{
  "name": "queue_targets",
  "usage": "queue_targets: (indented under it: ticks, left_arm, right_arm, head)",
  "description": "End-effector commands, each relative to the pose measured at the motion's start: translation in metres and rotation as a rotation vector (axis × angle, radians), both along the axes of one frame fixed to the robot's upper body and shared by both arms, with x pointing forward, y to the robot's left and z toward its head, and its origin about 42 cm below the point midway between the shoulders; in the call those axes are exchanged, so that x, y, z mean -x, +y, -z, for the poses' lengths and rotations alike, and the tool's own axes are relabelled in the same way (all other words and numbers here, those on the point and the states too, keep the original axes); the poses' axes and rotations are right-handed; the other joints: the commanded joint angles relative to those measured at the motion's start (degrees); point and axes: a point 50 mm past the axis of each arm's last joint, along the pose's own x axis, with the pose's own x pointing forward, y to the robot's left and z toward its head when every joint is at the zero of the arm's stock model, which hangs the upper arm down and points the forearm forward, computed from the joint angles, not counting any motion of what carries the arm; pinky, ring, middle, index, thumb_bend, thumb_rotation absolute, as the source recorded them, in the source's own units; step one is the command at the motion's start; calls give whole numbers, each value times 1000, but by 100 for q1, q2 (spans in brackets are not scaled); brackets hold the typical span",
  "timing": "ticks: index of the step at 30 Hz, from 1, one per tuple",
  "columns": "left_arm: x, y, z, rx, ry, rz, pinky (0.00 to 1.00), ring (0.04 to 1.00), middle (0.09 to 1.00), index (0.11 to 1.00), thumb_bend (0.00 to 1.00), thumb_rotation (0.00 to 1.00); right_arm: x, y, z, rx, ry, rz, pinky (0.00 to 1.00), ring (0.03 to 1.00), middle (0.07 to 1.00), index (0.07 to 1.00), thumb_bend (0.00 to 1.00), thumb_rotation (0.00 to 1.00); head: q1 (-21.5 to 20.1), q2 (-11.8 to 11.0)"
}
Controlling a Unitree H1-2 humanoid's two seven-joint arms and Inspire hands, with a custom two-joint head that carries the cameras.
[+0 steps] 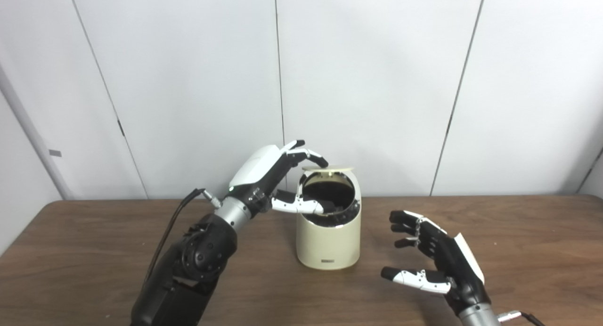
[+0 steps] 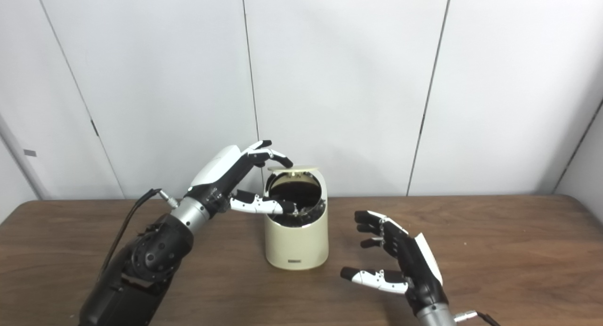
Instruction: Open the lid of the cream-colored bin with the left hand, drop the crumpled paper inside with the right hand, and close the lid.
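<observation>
White panelled wall (image 1: 377, 81): flat vertical panels with thin dark seams, filling the upper part of both views and meeting the table's far edge. Brown wood-grain table (image 1: 518, 232): broad top spanning the full width; far edge runs straight along the wall foot, the left far corner is rounded, near edge is out of frame; wide bare stretches lie to the right of the bin and along the far left. Left arm, black with a silver wrist collar (image 1: 188, 269): enters from the bottom left and slants up toward the bin, a black cable looping off the wrist. Cream-coloured rounded plastic bin (image 1: 328, 243): stands upright near the table's middle, set back from the near edge and short of the wall; its mouth is uncovered and tilted toward the camera, with a dark interior. Right hand, black with white trim (image 1: 431, 257): hovers over the table to the right of the bin and nearer the camera, well apart from it, fingers spread and curled, grasping nothing. Left hand, white-backed with black fingers (image 1: 282, 175): at the bin's upper left, fingers hooked on the lid's edge and thumb reaching across the rim of the mouth. Thin cream lid (image 1: 330, 167): raised, seen edge-on as a flat sliver above the mouth. Crumpled paper: cannot be made out in the dark interior.
</observation>
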Motion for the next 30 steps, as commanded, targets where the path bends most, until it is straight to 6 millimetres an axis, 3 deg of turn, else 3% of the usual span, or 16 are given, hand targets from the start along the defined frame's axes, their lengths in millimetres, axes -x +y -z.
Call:
queue_targets:
  ticks: [1,6,18,30]
  left_arm:
    - [2,2,-26,-45,-106,-1,785,968,806,766,934,485]
    - [8,1,-25,-140,-167,-15,794,953,789,763,951,487]
    - [19,1,-17,-179,-186,8,785,958,770,755,970,468]
    - [23,-1,-4,-205,-186,44,861,958,770,761,938,444]
  right_arm:
    - [-6,5,-21,-10,-95,-11,633,764,778,746,779,210]
    - [-6,7,-22,-11,-91,-14,647,769,780,747,773,199]
    - [-6,10,-23,-14,-98,-14,622,768,779,748,779,212]
    - [-5,13,-26,-7,-102,-9,616,759,776,748,783,231]
  head:
    - [-4,5]
    - [-24,12]
    - [-72,38]
    - [-154,71]
